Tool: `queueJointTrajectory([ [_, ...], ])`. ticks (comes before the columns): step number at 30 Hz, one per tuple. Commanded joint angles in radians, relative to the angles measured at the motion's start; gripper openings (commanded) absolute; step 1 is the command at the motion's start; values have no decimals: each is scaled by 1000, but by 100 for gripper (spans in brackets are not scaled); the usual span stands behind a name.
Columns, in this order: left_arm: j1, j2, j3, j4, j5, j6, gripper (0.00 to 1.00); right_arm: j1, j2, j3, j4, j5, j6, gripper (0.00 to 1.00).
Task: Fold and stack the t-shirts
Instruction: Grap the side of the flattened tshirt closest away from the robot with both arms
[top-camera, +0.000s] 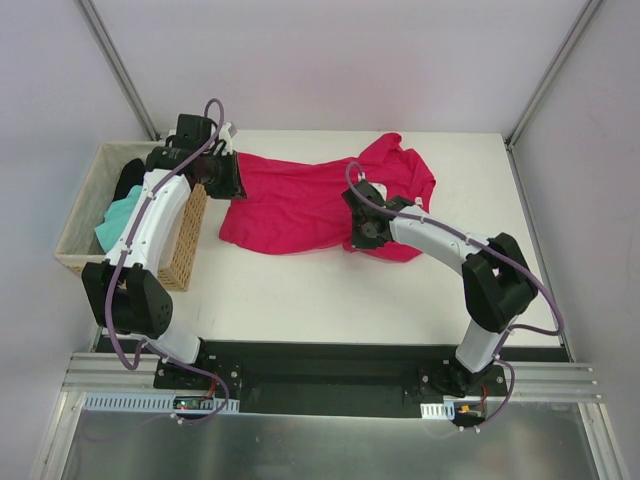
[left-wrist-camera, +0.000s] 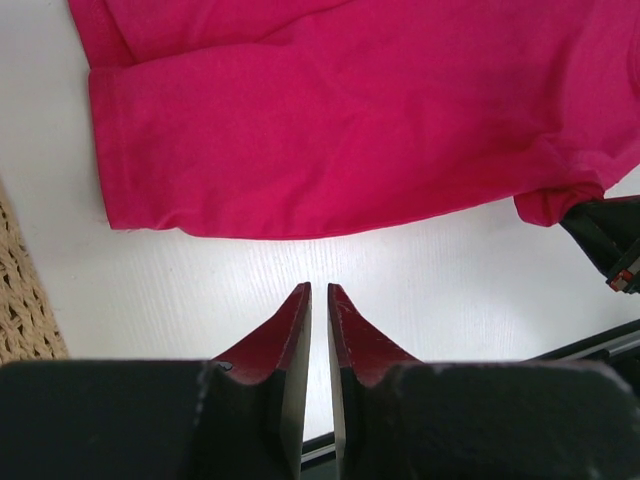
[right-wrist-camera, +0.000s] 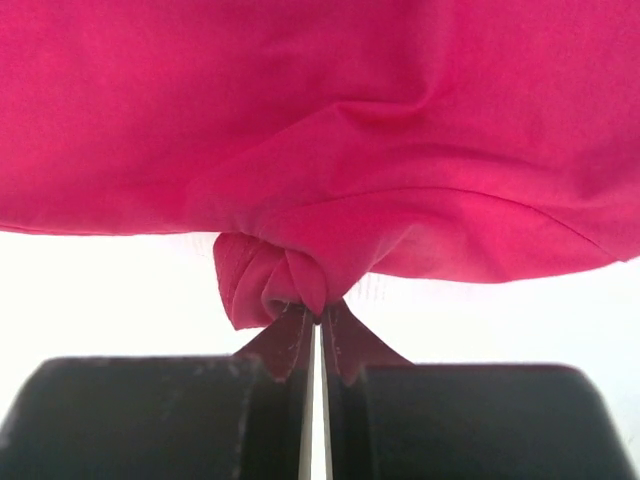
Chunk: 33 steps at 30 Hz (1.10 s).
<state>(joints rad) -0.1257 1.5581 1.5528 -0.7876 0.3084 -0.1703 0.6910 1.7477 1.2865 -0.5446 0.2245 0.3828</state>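
Right gripper (right-wrist-camera: 318, 318) is clamping the crimson t-shirt (top-camera: 300, 205) edge; wrist view alone is showing left gripper (left-wrist-camera: 319, 292) together, empty, over open table (left-wrist-camera: 450, 290)

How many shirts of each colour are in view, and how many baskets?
crimson shirt, on the table: 1
teal shirt, in the basket: 1
black shirt, in the basket, mostly hidden by the left arm: 1
basket: 1
Total: 4
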Motion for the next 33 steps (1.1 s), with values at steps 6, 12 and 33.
queueJointTrajectory([
  [6, -8, 5, 41, 13, 23, 18, 11, 42, -24, 79, -74, 58, -54, 1],
  [12, -8, 2, 21, 25, 26, 15, 11, 76, -22, 122, -107, 108, -88, 1],
  [33, -8, -49, -33, 37, 31, 23, 11, 67, 33, 146, -164, 183, -143, 38],
])
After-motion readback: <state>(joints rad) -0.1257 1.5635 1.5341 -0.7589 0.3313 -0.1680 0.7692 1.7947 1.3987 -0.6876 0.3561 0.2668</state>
